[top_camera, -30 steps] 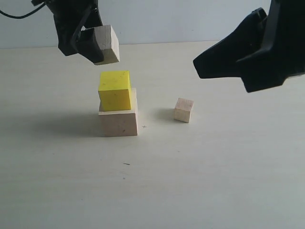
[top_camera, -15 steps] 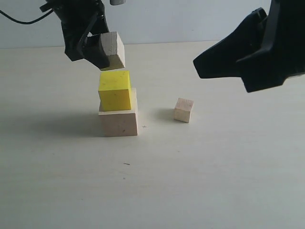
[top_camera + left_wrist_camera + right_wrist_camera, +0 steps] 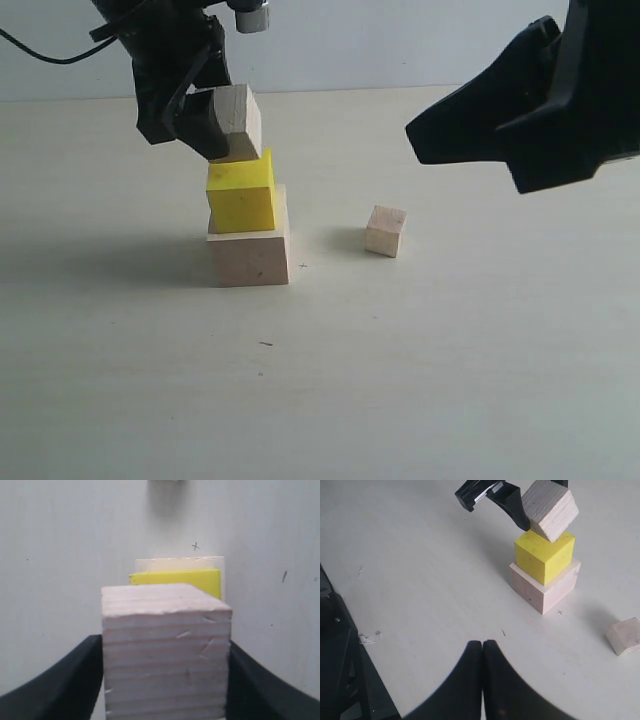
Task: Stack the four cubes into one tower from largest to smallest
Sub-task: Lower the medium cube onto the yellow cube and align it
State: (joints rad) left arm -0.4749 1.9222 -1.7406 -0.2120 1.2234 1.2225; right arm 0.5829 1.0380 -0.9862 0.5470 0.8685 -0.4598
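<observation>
The largest pale wood cube (image 3: 250, 256) sits on the table with the yellow cube (image 3: 240, 196) on top of it. My left gripper (image 3: 216, 124) is shut on the medium pale wood cube (image 3: 238, 120). That cube is tilted, with its low corner right at the yellow cube's top face, and I cannot tell whether it touches. In the left wrist view the medium cube (image 3: 166, 630) fills the space between the black fingers (image 3: 60, 685). The smallest cube (image 3: 385, 231) lies alone to the right. My right gripper (image 3: 482, 644) is shut on nothing and hangs high on the right (image 3: 415, 130).
A small cross mark (image 3: 303, 266) lies on the pale table between the stack and the smallest cube. A dark stand (image 3: 340, 670) borders the table in the right wrist view. A pale wall runs behind the table.
My left gripper has come down and slightly right with the medium cube, from well above the yellow cube to right at its top. The right arm has not moved.
</observation>
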